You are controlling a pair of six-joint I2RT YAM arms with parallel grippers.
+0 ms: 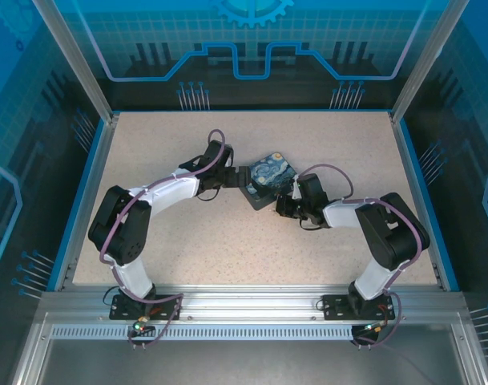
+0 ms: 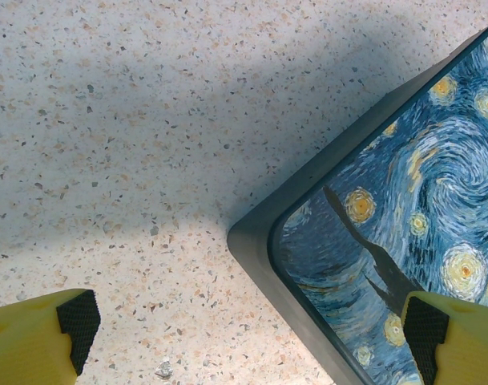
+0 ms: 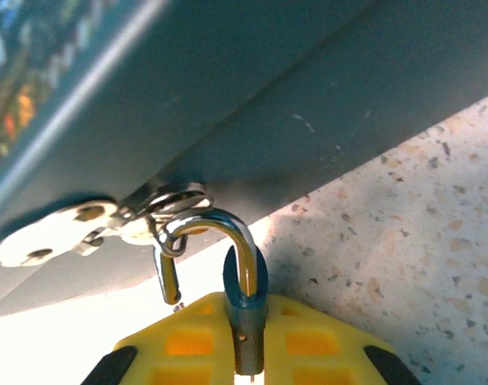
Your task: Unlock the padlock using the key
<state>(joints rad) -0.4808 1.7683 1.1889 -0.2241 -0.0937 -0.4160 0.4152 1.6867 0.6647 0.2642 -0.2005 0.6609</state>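
Observation:
In the right wrist view my right gripper point(image 3: 249, 357) is shut on the padlock point(image 3: 247, 309), its teal body pinched between the yellow fingers. The metal shackle point(image 3: 227, 233) stands swung out, with one end free in the air. A small ring point(image 3: 173, 200) hangs on the shackle and belongs to the latch point(image 3: 55, 233), a flat pale metal piece fixed to the wall of the painted tin point(image 3: 252, 96). In the top view the right gripper point(image 1: 285, 204) sits at the tin's near right side. My left gripper point(image 2: 252, 341) is open, straddling the tin's corner point(image 2: 256, 241).
The painted tin point(image 1: 268, 183) sits mid-table between both arms. The speckled tabletop point(image 1: 227, 257) has a blue rim and glass walls around it. Purple-grey cables run along both arms.

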